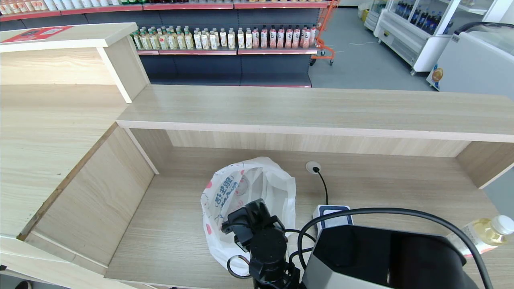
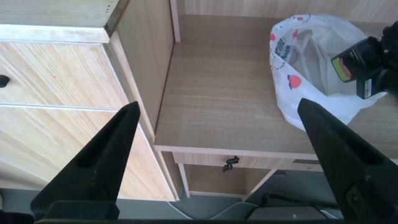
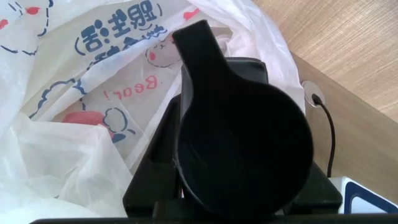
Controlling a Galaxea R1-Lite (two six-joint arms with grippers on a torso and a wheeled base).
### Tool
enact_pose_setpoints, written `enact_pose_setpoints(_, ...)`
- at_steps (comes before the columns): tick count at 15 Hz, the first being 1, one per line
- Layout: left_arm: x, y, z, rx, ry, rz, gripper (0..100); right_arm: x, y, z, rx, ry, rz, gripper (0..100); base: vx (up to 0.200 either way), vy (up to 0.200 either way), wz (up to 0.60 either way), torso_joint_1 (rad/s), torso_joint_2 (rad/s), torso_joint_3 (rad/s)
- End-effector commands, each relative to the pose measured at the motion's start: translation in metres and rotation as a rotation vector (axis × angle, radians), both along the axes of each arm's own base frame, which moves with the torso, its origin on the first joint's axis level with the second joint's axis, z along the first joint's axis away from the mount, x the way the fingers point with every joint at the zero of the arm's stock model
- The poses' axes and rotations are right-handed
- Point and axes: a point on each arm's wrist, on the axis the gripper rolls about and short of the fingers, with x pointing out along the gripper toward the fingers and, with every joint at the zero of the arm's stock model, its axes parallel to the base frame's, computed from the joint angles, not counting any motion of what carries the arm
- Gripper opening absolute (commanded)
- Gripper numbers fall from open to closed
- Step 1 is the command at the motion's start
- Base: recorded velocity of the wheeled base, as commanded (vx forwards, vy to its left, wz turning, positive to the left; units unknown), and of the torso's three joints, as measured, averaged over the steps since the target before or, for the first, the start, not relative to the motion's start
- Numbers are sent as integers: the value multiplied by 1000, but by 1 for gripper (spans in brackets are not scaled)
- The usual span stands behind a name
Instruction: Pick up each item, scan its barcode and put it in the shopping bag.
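**Right tool over the open bag, left tool spread wide off the bench**

The shopping bag (image 1: 281, 188), white plastic with printed pictures, stands with its mouth open near the middle of the lower bench (image 1: 168, 224). The right tool (image 1: 249, 216) hangs just above the bag's near rim, pointing into the mouth. It is clenched on a black object.

The left tool (image 2: 219, 104) is released. Its two black fingers (image 2: 106, 162) are spread wide with nothing between them. It is held off the front edge of the bench, to the bag's left and well apart from it.

Just right of the bag, a small white and blue scanner (image 1: 333, 214) sits on the bench. Its black cable (image 1: 323, 188) runs back to a round hole (image 1: 313, 166) in the bench top.

A bottle (image 1: 484, 233) of pale yellow liquid with a white cap stands upright at the bench's right edge, well apart from the bag.

Beyond the raised ledge (image 1: 321, 108), a store shelf (image 1: 225, 51) carries a row of drink bottles.
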Motion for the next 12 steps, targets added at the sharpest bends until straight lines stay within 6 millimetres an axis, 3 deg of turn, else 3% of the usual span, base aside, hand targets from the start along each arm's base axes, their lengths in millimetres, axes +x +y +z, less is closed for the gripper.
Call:
enact_pose_setpoints(1, 0, 0, 0, 0, -1, 1, 100, 2, 2, 4, 15, -10, -1, 0, 0, 0, 0, 0, 0, 0)
enact_pose_setpoints(5, 0, 0, 0, 0, -1, 1, 100, 3, 10, 8, 39, -28, 8, 0, 0, 0, 0, 0, 0, 0)
enact_pose_setpoints(12, 0, 0, 0, 0, -1, 1, 100, -6, 16, -11, 14, -10, 22, 0, 0, 0, 0, 0, 0, 0)
